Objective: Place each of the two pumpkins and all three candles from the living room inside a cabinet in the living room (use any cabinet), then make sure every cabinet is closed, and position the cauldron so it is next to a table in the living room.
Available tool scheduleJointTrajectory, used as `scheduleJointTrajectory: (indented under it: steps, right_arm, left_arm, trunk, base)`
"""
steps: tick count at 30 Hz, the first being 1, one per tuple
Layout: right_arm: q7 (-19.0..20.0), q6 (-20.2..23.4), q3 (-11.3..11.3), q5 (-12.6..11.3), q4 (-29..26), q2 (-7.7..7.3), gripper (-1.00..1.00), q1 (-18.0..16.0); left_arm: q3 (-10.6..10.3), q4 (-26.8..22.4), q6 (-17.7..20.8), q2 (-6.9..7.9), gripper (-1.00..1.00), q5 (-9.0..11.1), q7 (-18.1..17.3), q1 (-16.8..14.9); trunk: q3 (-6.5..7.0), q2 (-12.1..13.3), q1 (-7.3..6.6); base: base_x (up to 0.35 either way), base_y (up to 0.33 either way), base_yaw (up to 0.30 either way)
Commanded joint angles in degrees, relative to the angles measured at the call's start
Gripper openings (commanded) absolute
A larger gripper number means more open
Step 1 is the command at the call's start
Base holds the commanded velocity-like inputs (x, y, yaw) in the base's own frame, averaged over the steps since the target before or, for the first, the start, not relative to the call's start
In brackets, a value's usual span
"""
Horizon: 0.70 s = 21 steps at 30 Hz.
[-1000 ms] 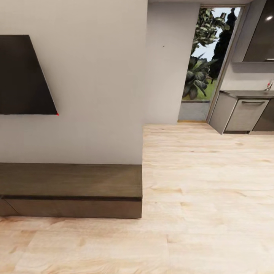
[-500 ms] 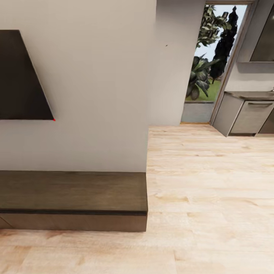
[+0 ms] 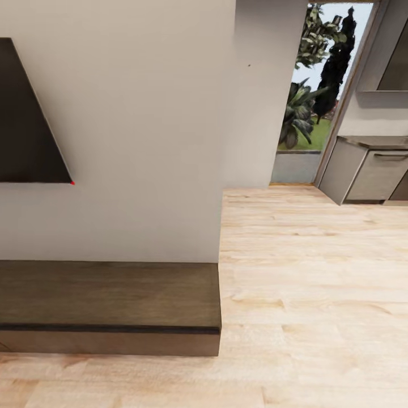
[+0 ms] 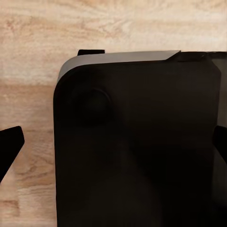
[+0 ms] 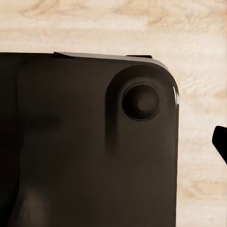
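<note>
Head view: the cabinet (image 3: 107,306), a long, low dark-brown wood unit, stands against the white wall (image 3: 130,141) at the lower left. Its flat top is bare, and its front face sits flush under the dark line below the top edge, so it reads as closed along the visible length; its left end runs out of frame. A dark flat screen (image 3: 25,124) hangs on the wall above it, with a small red dot at its lower corner. Pale wood floor (image 3: 311,283) extends to the right of the cabinet and back toward a doorway (image 3: 317,96) with green plants and sky beyond. Grey kitchen units (image 3: 374,173) with a dark countertop stand to the right of the doorway.

Left wrist view: the camera looks down at the black base of the robot (image 4: 137,142) over the wood floor. The left gripper (image 4: 113,146) is represented by two dark fingertips at opposite edges of the picture, set wide apart, with nothing held between them.

Right wrist view: the same black base (image 5: 90,142), with a round knob, lies over the floor. One dark fingertip (image 5: 220,142) of the right gripper shows at the picture's edge; I cannot tell how wide it stands.
</note>
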Motion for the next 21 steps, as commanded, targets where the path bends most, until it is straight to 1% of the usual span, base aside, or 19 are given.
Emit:
scheduleJointTrajectory:
  steps: [1,6,11,15,16,18,19,20,21]
  right_arm:
    - [-0.1,-0.3,0.0,0.1,0.1,-0.01,1.00,0.0]
    - [-0.1,-0.4,0.0,0.1,0.1,-0.01,1.00,0.0]
    - [-0.1,-0.2,0.1,0.3,0.0,-0.03,1.00,0.0]
    - [0.1,0.3,0.1,0.4,0.0,-0.03,1.00,0.0]
    - [0.2,0.4,0.1,0.4,0.1,-0.03,1.00,0.0]
    - [0.5,0.4,0.1,0.4,0.1,-0.01,1.00,0.0]
    - [0.6,0.5,0.1,0.3,0.1,-0.02,1.00,0.0]
    - [0.7,0.5,0.1,0.4,0.1,-0.02,1.00,0.0]
    - [0.7,0.5,0.1,0.4,0.1,0.00,1.00,0.0]
  left_arm:
    - [0.0,-0.1,-0.1,-0.01,1.00,0.0,0.0,0.0]
    - [0.0,-0.1,-0.1,-0.01,1.00,0.0,0.0,0.0]
    - [-0.3,-0.1,0.0,-0.02,1.00,-0.5,0.0,0.0]
    - [-0.3,-1.1,0.1,-0.08,1.00,-0.4,0.0,-0.2]
    - [-0.3,-2.1,0.4,-0.14,1.00,-0.3,-0.1,-0.5]
    - [-0.1,-6.2,1.2,-0.31,1.00,0.0,-0.2,-1.5]
    - [0.0,-8.6,2.2,-0.54,1.00,0.0,-0.2,-1.8]
    - [0.0,-9.9,3.0,-0.70,1.00,0.0,-0.2,-2.0]
    - [0.0,-12.4,5.3,-1.10,1.00,0.1,-0.2,-2.3]
  trunk:
    - [-0.03,0.0,0.01]
    - [-0.04,0.0,0.01]
    - [-0.04,0.0,0.01]
    - [-0.04,0.0,0.01]
    - [-0.04,0.0,0.01]
    - [-0.04,0.0,0.01]
    - [-0.04,0.0,0.01]
    - [-0.04,0.0,0.01]
    - [-0.04,0.0,0.01]
  base:
    - [0.083,0.000,0.000]
    - [0.086,0.000,0.000]
    - [0.015,0.000,0.000]
    - [0.003,0.000,0.000]
    - [0.000,0.000,0.000]
    - [0.000,0.000,0.000]
    - [0.000,0.000,0.000]
    - [0.000,0.000,0.000]
    - [0.000,0.000,0.000]
